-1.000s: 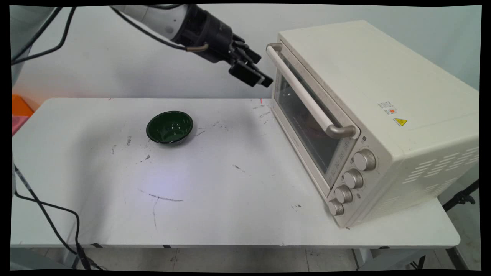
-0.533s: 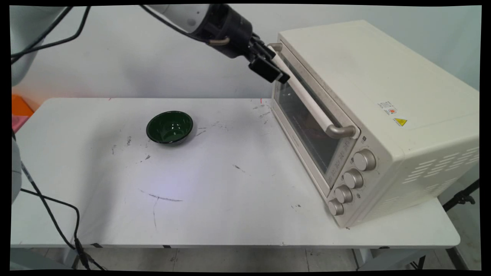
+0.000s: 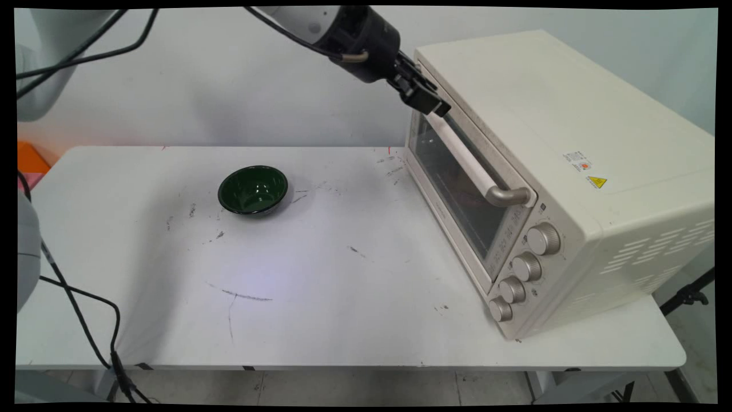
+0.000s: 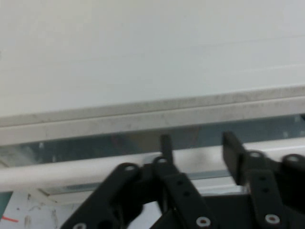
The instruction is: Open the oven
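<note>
White wall is backing a scuffed white tabletop (image 3: 343,274), which is carrying one cream toaster oven (image 3: 572,143) toward 3 o'clock and one dark green bowl (image 3: 253,190) toward 10 o'clock, sitting upright and looking empty. Black cables (image 3: 74,320) are trailing over the tabletop's 8 o'clock edge.

One black pincer (image 3: 428,102) is reaching in from 11 o'clock and is sitting right at the far end of the oven door's handle (image 3: 466,163), up at the door's top corner. That handle is a single pale bar whose long axis is running from about 11 o'clock down to 4 o'clock in the main view, ending in a metal bracket near the knobs. In the hand view the same bar (image 4: 57,172) is lying crosswise just ahead of the fingers (image 4: 232,145), which are standing apart with a clear gap between them, one on each side, not yet clamping anything; whether they are touching the bar I cannot tell. The glass door is looking closed.

Four round knobs (image 3: 543,238) are lining up in one column on the oven's front panel, toward 4 o'clock from the pincer. The bowl is lying well apart from the pincer, toward 8 o'clock of it.
</note>
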### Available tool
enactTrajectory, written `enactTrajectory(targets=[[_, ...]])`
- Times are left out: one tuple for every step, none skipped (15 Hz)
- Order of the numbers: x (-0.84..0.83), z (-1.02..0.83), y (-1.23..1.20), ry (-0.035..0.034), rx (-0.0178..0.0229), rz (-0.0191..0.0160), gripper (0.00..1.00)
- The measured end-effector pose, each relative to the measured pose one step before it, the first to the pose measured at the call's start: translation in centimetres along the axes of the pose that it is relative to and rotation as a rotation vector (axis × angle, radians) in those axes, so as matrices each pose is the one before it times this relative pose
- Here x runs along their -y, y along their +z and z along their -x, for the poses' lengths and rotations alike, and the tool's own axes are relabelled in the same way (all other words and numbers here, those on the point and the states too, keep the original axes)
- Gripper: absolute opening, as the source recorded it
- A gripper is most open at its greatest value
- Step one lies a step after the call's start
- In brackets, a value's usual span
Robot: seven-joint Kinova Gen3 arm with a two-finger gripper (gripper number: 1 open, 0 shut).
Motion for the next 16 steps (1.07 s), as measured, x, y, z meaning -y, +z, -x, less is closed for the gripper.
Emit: enactTrajectory(targets=[[-0.005,-0.191,0.295,0.00134,0.00259,-0.00316,0.00],[0.006,-0.103,0.203,0.00107,0.00216,-0.00232,0.00],[0.020,-0.129,0.299,0.00185,0.00345,-0.00468,0.00],[0.029,-0.164,0.411,0.00320,0.00470,-0.00655,0.00],[0.018,-0.086,0.303,0.00150,0.00390,-0.00470,0.00],[-0.008,-0.035,0.216,0.00087,0.00305,-0.00291,0.00],[-0.008,-0.050,0.341,0.00091,0.00444,-0.00393,0.00],[-0.010,-0.046,0.321,0.00094,0.00419,-0.00383,0.00],[-0.015,-0.059,0.379,0.00017,0.00437,-0.00425,0.00],[-0.014,-0.057,0.372,-0.00050,0.00384,-0.00428,0.00],[-0.020,-0.038,0.316,-0.00025,0.00321,-0.00380,0.00],[-0.021,-0.048,0.361,-0.00033,0.00333,-0.00432,0.00],[-0.028,-0.024,0.342,-0.00066,0.00347,-0.00415,0.00],[-0.028,-0.007,0.273,-0.00075,0.00291,-0.00342,0.00],[-0.027,0.009,0.319,-0.00130,0.00350,-0.00364,0.00],[-0.040,0.015,0.296,-0.00062,0.00349,-0.00341,0.00]])
